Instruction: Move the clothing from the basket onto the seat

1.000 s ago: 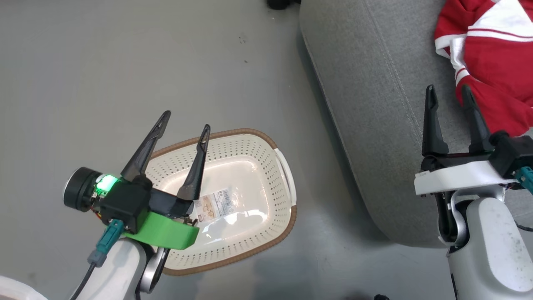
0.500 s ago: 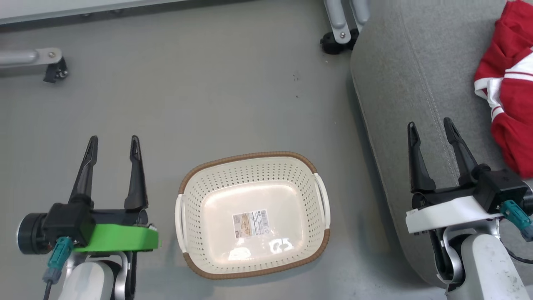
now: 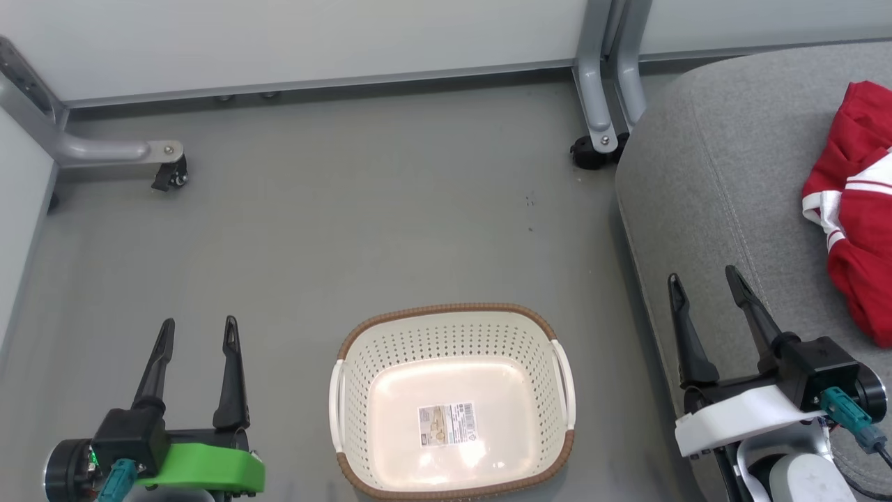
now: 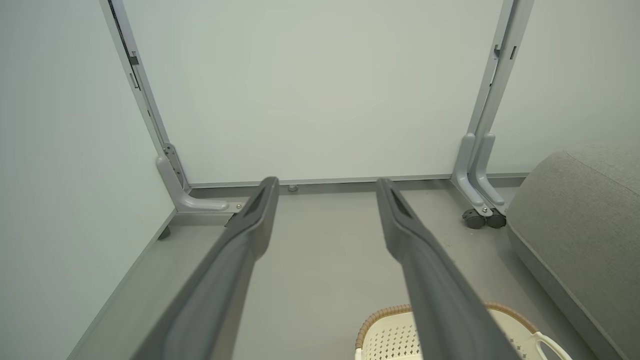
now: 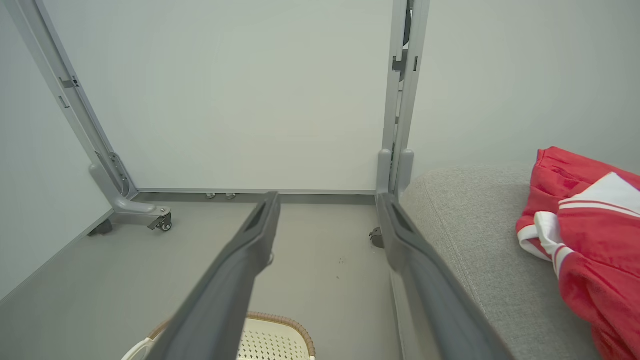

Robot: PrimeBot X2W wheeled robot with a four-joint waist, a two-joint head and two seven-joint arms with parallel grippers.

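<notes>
Grey floor [image 3: 348,230] takes up most of our head view. It is closed at the far side by pale wall panels [image 3: 313,42], whose upper parts are cut off.

The seat [image 3: 711,181] stands on the right, showing a rounded corner and one stitched seam. Its right side runs out of frame, and the right arm covers part of its near end. In the left wrist view we catch just its corner [image 4: 575,210].

The basket [image 3: 446,310] sits on the floor between the arms, left of the seat and apart from it, its near rim at the very bottom of the picture. The wrist views give us only pieces of it: a stretch of brown rim and one handle half behind a finger [image 4: 380,320], and a bit of rim between the fingers [image 5: 280,320].

The clothing [image 3: 857,230] lies bunched on the seat at the right edge, cut off by the frame. We make out red cloth, a white panel and striped trim [image 5: 595,235], but we cannot tell where one garment ends and the other begins.

The left gripper [image 3: 198,323] hangs over the floor left of the basket, fingers spread, holding nothing [image 4: 327,184]. The right gripper [image 3: 702,275] sits at the seat's left edge, likewise spread and free, well apart from the clothing [image 5: 328,197].

A label [image 3: 446,424] sticks to the basket's bare bottom, its print too small for us to read.
</notes>
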